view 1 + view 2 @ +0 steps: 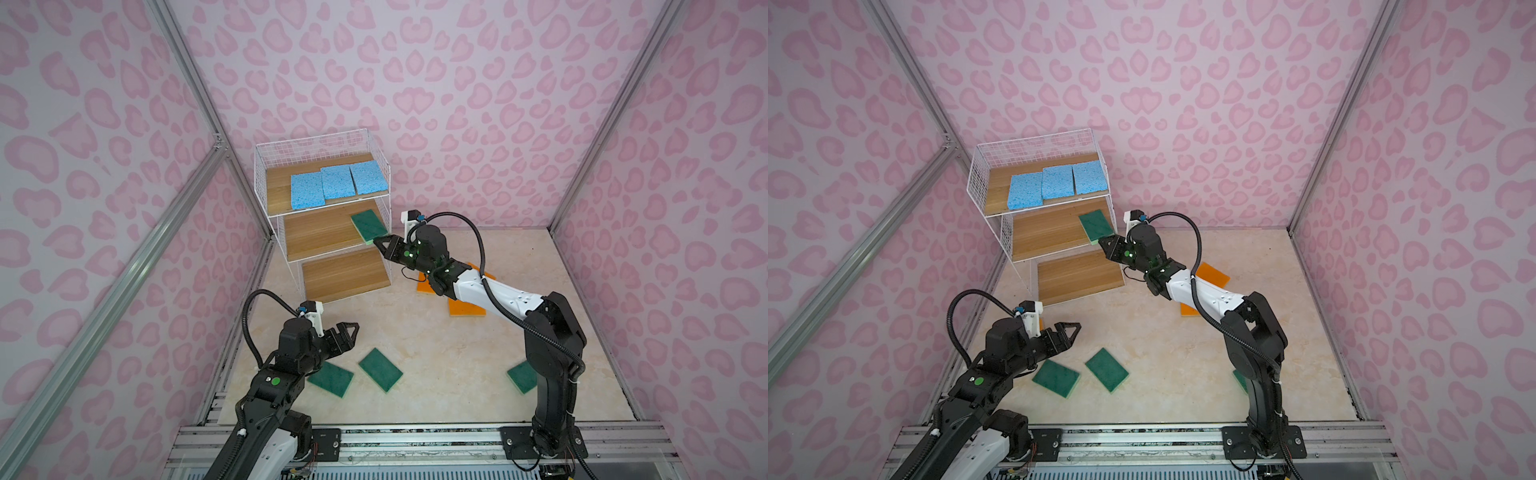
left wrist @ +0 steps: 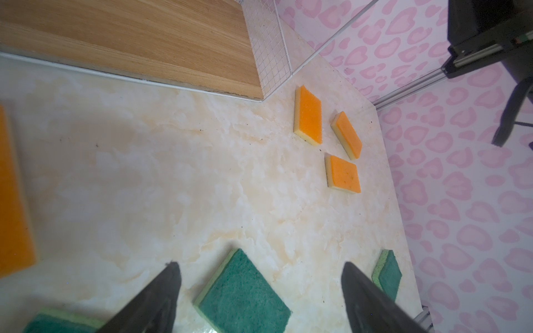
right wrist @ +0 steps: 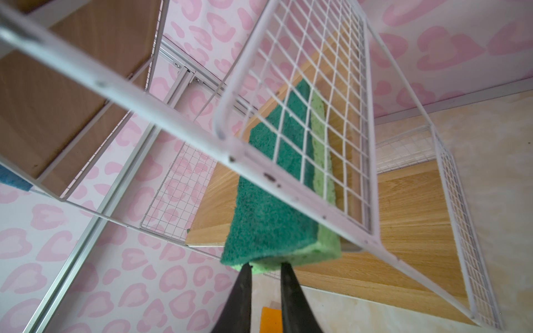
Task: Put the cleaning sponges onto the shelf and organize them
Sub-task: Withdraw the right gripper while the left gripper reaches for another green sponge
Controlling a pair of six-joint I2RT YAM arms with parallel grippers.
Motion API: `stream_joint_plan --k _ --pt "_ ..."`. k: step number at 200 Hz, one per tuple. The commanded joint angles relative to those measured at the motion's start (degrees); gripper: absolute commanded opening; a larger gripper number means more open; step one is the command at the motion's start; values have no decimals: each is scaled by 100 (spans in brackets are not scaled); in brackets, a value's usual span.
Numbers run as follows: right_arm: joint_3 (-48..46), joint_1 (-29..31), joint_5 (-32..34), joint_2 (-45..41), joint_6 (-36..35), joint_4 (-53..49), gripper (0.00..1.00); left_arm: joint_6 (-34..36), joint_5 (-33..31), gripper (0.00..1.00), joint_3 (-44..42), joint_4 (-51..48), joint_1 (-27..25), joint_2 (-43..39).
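The right tool point(image 1: 377, 242) pinches the near end of a green sponge point(image 1: 367, 225) at the right end of the shelf's point(image 1: 261, 174) middle board point(image 1: 320, 237), against the wire side point(image 3: 317, 115), with the held end overhanging the front edge. Released here, it may tip onto the desk point(image 1: 436, 340), or the wire may snag the retreating tool. The left tool point(image 1: 352, 330) hangs spread and empty over the desk's front left.
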Motion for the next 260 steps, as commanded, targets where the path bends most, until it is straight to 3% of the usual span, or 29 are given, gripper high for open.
stream_joint_plan --k 1,33,65,87,136,183,260 --pt "127 -19 22 115 50 127 21 47 -20 88 -58 132 8 -24" --pt "196 -14 -12 183 60 127 23 73 -44 87 -133 131 10 7" --pt "68 -19 -83 94 54 192 34 176 -28 84 -95 24 -1 123" --pt "-228 -15 -102 -165 50 288 43 223 -45 77 -134 -21 -23 247" --pt "-1428 -12 -67 -1216 -282 223 53 0 -571 66 -559 191 -640 452" --pt "-2484 -257 -283 -2175 -625 -151 57 -146 -1121 67 -575 361 -1648 1156" --pt "-3988 -805 -459 -3322 -669 -239 58 -71 -1040 66 -475 781 -1844 2350"
